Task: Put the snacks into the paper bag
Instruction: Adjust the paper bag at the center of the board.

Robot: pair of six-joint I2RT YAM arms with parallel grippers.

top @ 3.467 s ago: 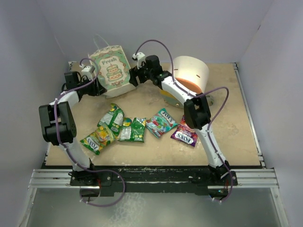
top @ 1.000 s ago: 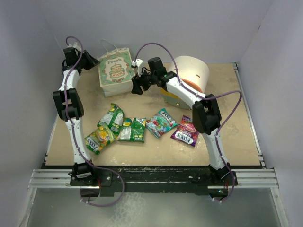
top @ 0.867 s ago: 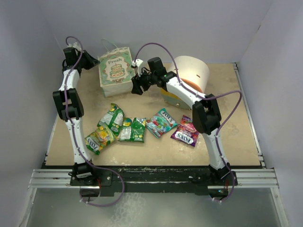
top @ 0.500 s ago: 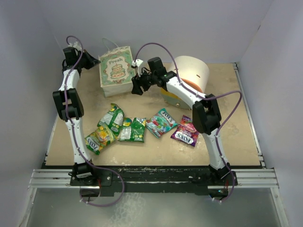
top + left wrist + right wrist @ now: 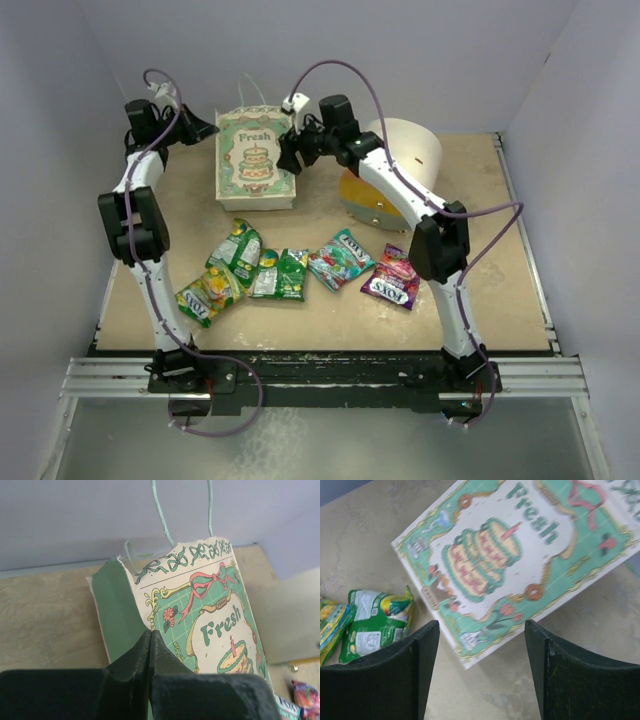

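Observation:
The paper bag (image 5: 256, 160) stands at the back left, pale green and cream with "Fresh" lettering. It also shows in the left wrist view (image 5: 210, 625) and, blurred, in the right wrist view (image 5: 515, 555). My left gripper (image 5: 210, 127) is shut, its tips meeting on the fold at the bag's upper left edge (image 5: 150, 633). My right gripper (image 5: 287, 155) is open beside the bag's right edge and holds nothing (image 5: 481, 645). Several snacks lie in a row in front: yellow-green (image 5: 206, 294), green (image 5: 238, 250), green (image 5: 281, 274), teal (image 5: 342, 259) and purple (image 5: 391, 282).
A round white drawer unit (image 5: 404, 152) with an orange and yellow base (image 5: 362, 196) stands right of the bag, under my right arm. Grey walls close in the back and sides. A green snack (image 5: 375, 622) lies near the bag's lower corner.
The bag has turned and shifted right, now standing squarer to the camera. Both grippers have risen and moved back with it; the right one now sits at its upper right edge.

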